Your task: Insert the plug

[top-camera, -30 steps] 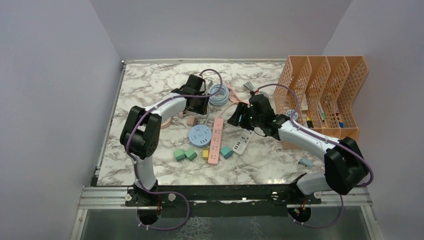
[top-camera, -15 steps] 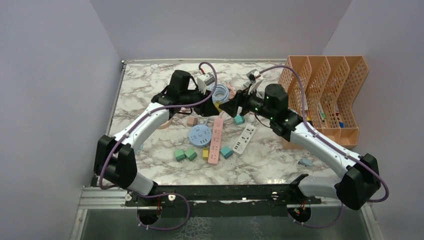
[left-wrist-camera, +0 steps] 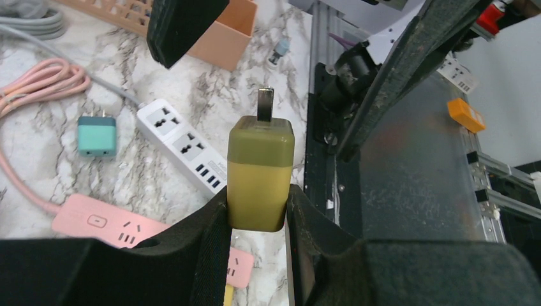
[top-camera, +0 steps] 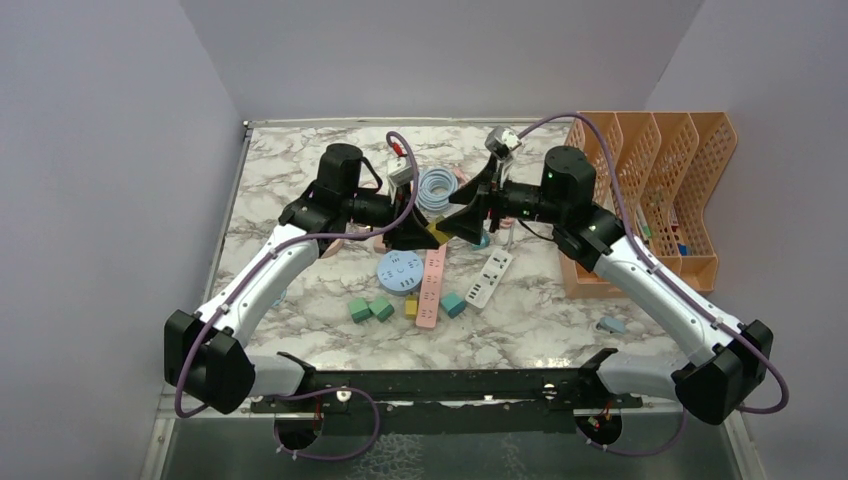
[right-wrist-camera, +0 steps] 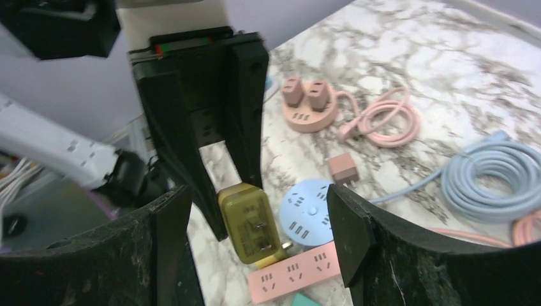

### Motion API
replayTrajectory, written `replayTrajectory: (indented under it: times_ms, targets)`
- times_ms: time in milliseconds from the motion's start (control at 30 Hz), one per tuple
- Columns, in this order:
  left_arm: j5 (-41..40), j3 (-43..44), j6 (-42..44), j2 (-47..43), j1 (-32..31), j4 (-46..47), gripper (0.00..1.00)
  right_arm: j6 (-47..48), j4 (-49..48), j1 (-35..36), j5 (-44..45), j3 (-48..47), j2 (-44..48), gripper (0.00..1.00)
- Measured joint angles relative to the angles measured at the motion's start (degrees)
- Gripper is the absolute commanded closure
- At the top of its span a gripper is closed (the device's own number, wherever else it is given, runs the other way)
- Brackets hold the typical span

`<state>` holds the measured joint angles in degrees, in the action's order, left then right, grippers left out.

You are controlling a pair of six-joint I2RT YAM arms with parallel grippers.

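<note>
The yellow plug (left-wrist-camera: 260, 175) is held tight by the left pincer (left-wrist-camera: 257, 196), up in the air over the middle of the table (top-camera: 280, 160). Its long side runs straight out from that pincer, and its metal prongs are pointed away from the left arm, right at the right pincer (top-camera: 458, 222), which is spread wide with nothing in it. The 2 pincers are set nose to nose and very near. The plug is seen in the gap between the right one's fingers (right-wrist-camera: 351, 242), but it is not touched by them. The pink strip (top-camera: 431, 282) is laid flat below, with the white strip (top-camera: 490, 278) on one side of it and the round blue socket (top-camera: 400, 270) on the other. So the prongs are aimed sideways, not down at any holes. It is judged that the plug must be tipped down first, or passed across. The left arm is counted as nearer, as the plug is in its grip. From the left wrist only 1 prong is shown, edge on, and the squeeze on the plug's sides is made plain. From the right wrist the prong face is shown instead. From the top, the plug's height over the strips cannot be told well.
</note>
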<state>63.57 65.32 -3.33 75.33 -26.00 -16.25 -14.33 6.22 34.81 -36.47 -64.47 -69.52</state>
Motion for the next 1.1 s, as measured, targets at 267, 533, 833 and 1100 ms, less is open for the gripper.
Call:
replayTrajectory:
  times_ms: [267,533,833,1100]
  targets:
    - [4.7,-0.4,0.5,-2.0,0.0,0.2,0.87,1.1,3.6,0.0,-11.6,-2.9,-1.6,0.39]
    - [5.7,-0.4,0.7,-2.2,0.0,0.2,0.87,-0.7,5.3,0.0,-11.7,-3.6,-4.0,0.81]
    - [6.1,-0.2,-2.7,-2.3,0.0,0.9,0.35,-6.8,0.2,0.1,-10.9,-1.5,-3.7,0.99]
    - [3.5,-5.4,-21.0,-6.6,0.0,19.3,0.34,-24.8,-20.2,0.1,1.0,8.9,2.7,0.99]
